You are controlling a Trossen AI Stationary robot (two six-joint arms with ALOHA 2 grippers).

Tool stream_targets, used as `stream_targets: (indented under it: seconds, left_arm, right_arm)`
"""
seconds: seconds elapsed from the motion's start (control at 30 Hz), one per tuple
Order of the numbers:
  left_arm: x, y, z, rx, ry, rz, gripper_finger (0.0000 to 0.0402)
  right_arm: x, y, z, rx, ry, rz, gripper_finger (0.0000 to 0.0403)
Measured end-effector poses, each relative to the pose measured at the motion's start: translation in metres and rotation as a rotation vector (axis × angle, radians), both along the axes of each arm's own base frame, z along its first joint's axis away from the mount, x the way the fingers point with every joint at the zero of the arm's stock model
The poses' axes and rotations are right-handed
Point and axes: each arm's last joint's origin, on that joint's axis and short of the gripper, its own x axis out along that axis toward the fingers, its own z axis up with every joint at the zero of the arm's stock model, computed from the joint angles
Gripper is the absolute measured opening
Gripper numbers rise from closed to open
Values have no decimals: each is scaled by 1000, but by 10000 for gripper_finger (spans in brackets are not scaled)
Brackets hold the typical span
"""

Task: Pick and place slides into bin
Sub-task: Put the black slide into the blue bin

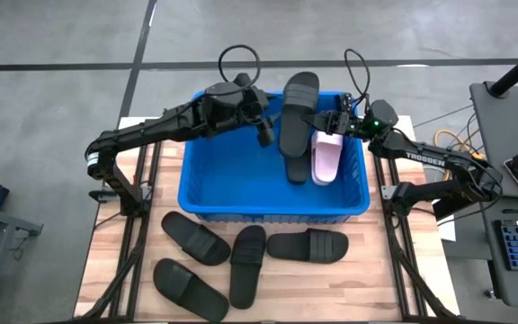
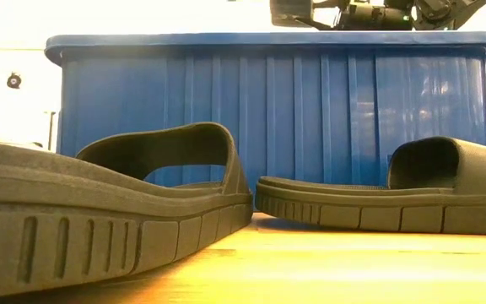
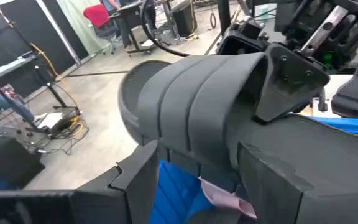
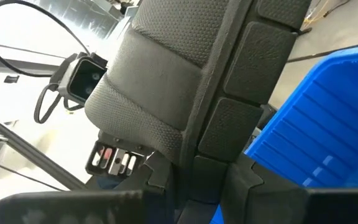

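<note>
Over the bin, at centre: one black slide held from the three o'clock side only, its toe jutting past the twelve o'clock rim. Left gripper half open at its nine o'clock edge, fingers set against the strap. Right gripper pinched narrowly on the three o'clock edge. Pink slide inside the bin, just beside the black one (partly under it). Four more black slides on the table toward six o'clock
</note>
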Motion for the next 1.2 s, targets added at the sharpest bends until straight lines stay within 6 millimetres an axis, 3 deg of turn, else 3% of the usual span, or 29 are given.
stream_targets:
  seconds: [0.23, 0.47, 0.73, 0.87, 1.1, 1.2]
  left_arm:
    - [-1, 1, 5, 8, -37, 4, 199]
    - [17, 10, -13, -2, 1, 19, 199]
    - [21, 13, -12, 13, -27, 67, 193]
    - [20, 15, -12, 17, -27, 79, 156]
    - [20, 15, -12, 17, -35, 80, 23]
    - [20, 16, -12, 20, -33, 81, 10]
  right_arm:
    - [0, 0, -1, -11, 6, -3, 71]
    - [0, 0, -2, -13, 15, -7, 71]
    - [0, 0, -1, -4, 8, -7, 71]
    - [0, 0, -1, -4, 7, -9, 70]
    - [0, 0, -1, -5, 4, -13, 70]
    - [0, 0, -1, -5, 5, -11, 70]
